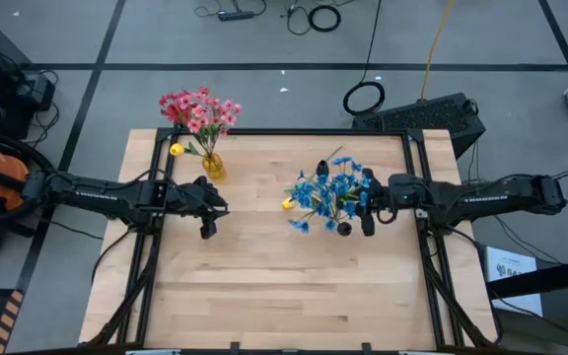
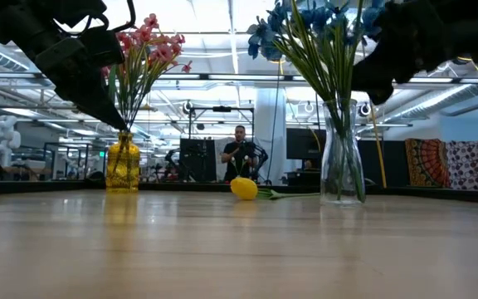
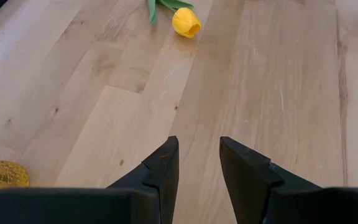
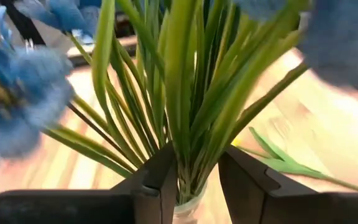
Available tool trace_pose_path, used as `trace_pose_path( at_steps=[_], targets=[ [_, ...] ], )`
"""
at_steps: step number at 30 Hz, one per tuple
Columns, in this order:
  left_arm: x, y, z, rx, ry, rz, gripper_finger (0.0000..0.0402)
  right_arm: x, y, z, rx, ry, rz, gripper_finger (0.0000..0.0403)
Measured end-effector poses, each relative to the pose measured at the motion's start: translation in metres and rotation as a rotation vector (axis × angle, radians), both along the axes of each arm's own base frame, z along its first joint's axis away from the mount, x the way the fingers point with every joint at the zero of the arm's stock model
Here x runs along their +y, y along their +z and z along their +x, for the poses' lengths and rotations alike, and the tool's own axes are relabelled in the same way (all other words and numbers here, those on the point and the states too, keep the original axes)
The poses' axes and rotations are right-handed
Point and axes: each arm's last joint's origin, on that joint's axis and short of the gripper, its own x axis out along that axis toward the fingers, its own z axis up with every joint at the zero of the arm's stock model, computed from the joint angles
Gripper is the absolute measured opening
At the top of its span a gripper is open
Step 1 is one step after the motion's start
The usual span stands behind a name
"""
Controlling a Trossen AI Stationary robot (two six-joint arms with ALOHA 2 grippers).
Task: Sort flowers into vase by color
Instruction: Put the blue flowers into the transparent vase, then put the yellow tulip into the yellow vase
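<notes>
Flowers: pink ones (image 1: pixel 199 107) stand in the yellow vase (image 1: pixel 213 166) at the upper left of the high view; blue ones (image 1: pixel 331 189) stand in the clear vase (image 2: pixel 342 162) near the middle.
Yellow bud: one (image 1: pixel 288 203) lies flat on the table (image 1: pixel 294 286), just left of the blue bunch. Another (image 1: pixel 176 150) stands in the yellow vase, leaning out to the left.
Left gripper (image 1: pixel 208 230): fingers a little apart, holding nothing, over bare wood left of middle.
Right gripper (image 1: pixel 367 226): right up against the blue stems at the clear vase's mouth. Fingers a little apart. Nothing looks pinched.
Left to do: I think the loose yellow bud still needs a home.
Risk one: the right gripper could snag the blue stems as it pulls away and drag them out.
Risk two: a bump could tip the clear vase, as it is tall and thin.
Risk three: the bud lies flat, so fingers may scrape the wood or push it away.
</notes>
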Motion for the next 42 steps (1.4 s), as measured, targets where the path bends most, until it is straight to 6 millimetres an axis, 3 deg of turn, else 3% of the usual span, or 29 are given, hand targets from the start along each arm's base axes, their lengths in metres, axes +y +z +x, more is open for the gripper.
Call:
trace_pose_path(
  at_steps=[8,20,28,33,42],
  targets=[
    [0.000,0.000,0.000,0.000,0.000,0.000,0.0122,0.000,0.055,0.000,0.152,0.015,-0.028,0.0105],
    [0.000,0.001,0.001,-0.024,0.064,-0.066,0.0122,0.000,0.058,0.000,0.275,-0.025,0.059,0.0105],
    [0.000,0.001,0.003,-0.064,0.191,-0.116,0.0122,0.001,0.111,-0.027,0.260,-0.031,0.054,0.0105],
    [-0.003,0.003,0.017,-0.109,0.259,-0.140,0.0121,-0.002,0.130,-0.043,0.300,-0.201,0.047,0.0105],
    [-0.005,0.003,0.076,0.004,0.320,-0.036,0.0114,-0.009,0.113,-0.063,0.507,-0.556,0.148,0.0105]
  ],
)
